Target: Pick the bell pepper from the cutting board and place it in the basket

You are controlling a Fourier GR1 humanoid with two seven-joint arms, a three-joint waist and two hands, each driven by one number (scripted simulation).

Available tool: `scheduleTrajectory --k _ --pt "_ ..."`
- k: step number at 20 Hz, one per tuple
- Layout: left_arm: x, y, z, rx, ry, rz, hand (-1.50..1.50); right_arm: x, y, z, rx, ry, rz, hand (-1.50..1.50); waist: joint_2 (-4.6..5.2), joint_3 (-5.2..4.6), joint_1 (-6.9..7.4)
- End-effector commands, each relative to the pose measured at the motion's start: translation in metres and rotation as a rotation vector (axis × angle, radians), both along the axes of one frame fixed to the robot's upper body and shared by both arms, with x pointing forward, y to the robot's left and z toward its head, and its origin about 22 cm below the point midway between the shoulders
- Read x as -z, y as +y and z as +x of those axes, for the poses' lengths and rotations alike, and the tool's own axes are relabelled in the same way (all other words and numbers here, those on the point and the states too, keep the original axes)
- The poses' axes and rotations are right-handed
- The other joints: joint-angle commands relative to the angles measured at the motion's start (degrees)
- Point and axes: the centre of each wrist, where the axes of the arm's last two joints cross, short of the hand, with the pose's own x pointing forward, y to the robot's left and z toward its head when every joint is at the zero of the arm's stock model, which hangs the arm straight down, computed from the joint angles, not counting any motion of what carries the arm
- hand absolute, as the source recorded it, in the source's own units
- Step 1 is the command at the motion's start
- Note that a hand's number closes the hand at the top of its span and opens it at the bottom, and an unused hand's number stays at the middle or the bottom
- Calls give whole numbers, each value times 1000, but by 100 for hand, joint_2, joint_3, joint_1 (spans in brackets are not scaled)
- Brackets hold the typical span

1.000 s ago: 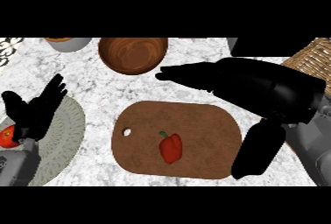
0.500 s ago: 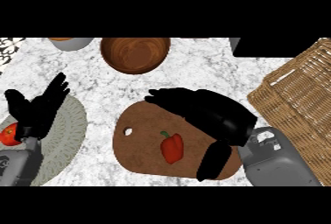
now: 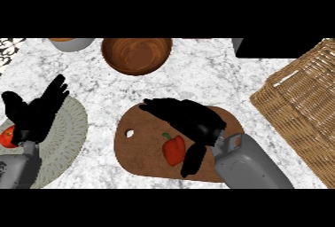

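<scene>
the bell pepper (image 3: 173, 150) lies on the cutting board (image 3: 141, 153), stem towards 11 o'clock. my right hand (image 3: 189, 122) hovers above it, fingers spread and holding nothing, thumb just at its 3 o'clock side. i judge it light, hollow, smooth-skinned and likely to slip, so i'd pinch across the broad middle. the basket (image 3: 301, 102) waits at 2 o'clock. my left hand (image 3: 33, 113) rests open at 9 o'clock.

White marble counter, seen from steeply above

The marble countertop (image 3: 196, 75) is pale with grey veining — it fills the view, evenly lit. A wooden bowl (image 3: 136, 54) sits near the far edge, a round woven placemat (image 3: 71, 128) lies at left — a dark block (image 3: 278, 48) occupies the far right corner.
</scene>
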Motion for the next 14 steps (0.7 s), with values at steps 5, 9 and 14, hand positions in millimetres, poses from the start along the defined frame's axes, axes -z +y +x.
scheduleTrajectory --k 5,9,14 --pt "4 -18 5 -2 -6 4 0 46 15 3 -21 28 -139 -150 -2 -1 -18" --pt "4 6 6 -10 -5 -9 0 49 7 14 -22 -1 -109 -150 0 -1 -14" --pt "9 -11 2 -11 -16 -2 0 42 -14 6 -51 19 -103 -150 -6 -1 -29"
